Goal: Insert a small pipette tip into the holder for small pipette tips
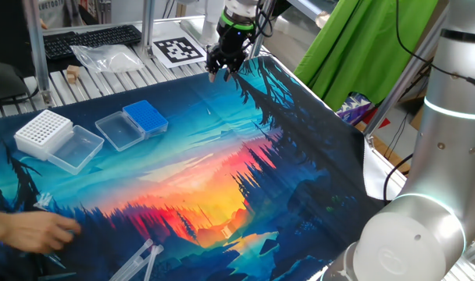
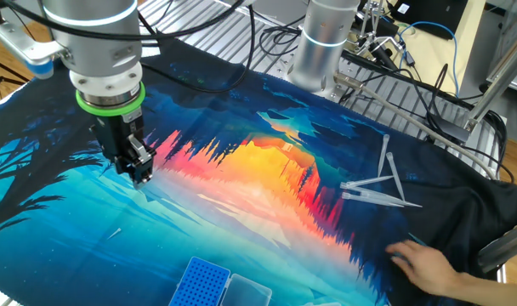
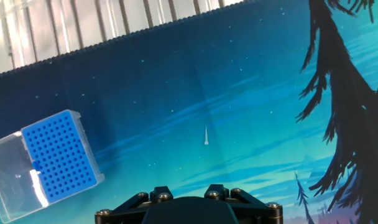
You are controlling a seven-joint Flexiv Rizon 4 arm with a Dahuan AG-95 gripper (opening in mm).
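Nearest the hand camera, only the dark bolted base of the gripper [image 2: 141,174] fills the bottom edge of the view. Its fingers are cut off there. In one fixed view they show apart, pointing down above the mat [image 1: 222,179], so we can tell that they are partly spread, not pressed together. We see nothing between them.

Just beyond that base, a small pipette tip [image 3: 206,135] lies on the blue part of the mat as a thin pale sliver. It is apart from the gripper and almost straight ahead of it in the hand view. In the other fixed view it is only a faint streak.

Further off and to the left in the hand view sits the holder for small pipette tips [image 3: 58,155], a blue block with a fine grid of holes. Its clear lid [image 3: 12,180] is folded open beside it and cropped by the frame edge. The holder is well apart from both the tip and the gripper.

Beyond it in one fixed view stands a white rack [image 1: 42,130]. At the table's other end, a person's hand [image 2: 433,268] rests near some larger pipettes [image 2: 382,191] and is partly cut off.
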